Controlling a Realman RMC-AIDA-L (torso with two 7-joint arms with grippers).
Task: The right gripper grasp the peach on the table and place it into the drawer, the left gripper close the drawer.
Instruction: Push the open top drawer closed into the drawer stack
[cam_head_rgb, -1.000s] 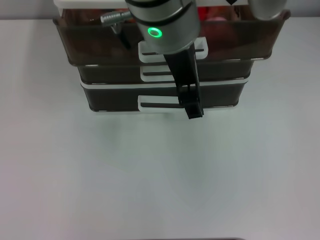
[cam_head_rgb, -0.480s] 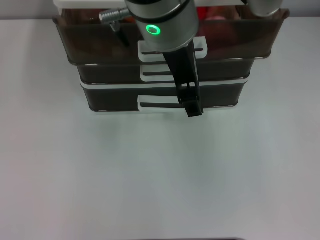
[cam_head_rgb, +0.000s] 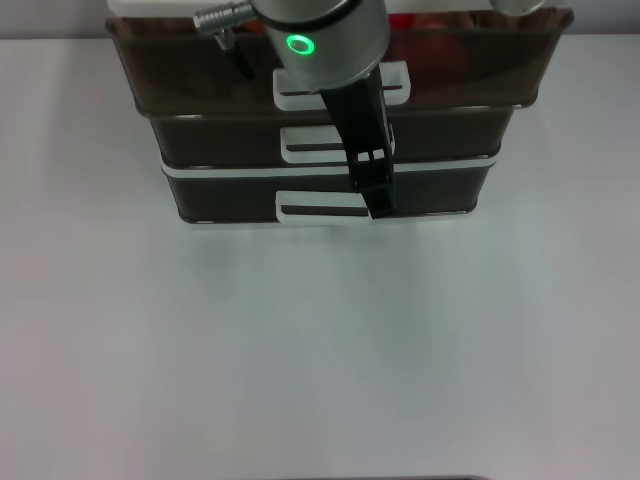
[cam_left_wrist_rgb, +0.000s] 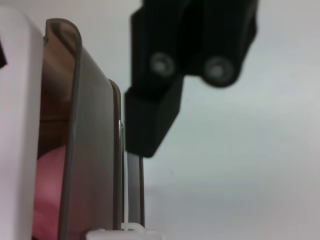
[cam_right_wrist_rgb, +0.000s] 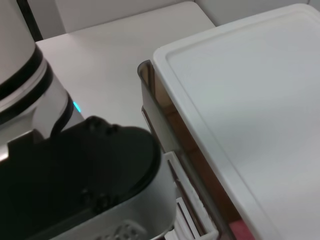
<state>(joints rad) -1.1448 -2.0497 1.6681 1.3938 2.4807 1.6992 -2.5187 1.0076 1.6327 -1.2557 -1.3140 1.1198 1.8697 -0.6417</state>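
The top drawer (cam_head_rgb: 200, 75) of a smoky-brown stack stands slightly out from the two below it, and its white handle (cam_head_rgb: 292, 88) is partly behind my left arm. The peach (cam_left_wrist_rgb: 47, 195) lies inside it, a pink patch behind the translucent front wall. My left gripper (cam_head_rgb: 378, 203), on the wrist with the green ring, hangs shut in front of the stack. Its black finger (cam_left_wrist_rgb: 150, 120) is close against the drawer front; I cannot tell whether it touches. The right gripper is out of view. The white table (cam_head_rgb: 320, 350) is bare.
Two shut drawers (cam_head_rgb: 230, 195) sit beneath the top one. The cabinet's white lid (cam_right_wrist_rgb: 260, 100) fills much of the right wrist view, with the left arm's wrist (cam_right_wrist_rgb: 75, 180) beside it.
The top drawer has slid back toward the cabinet. My left arm moved in with it, and the black fingers shifted toward the stack.
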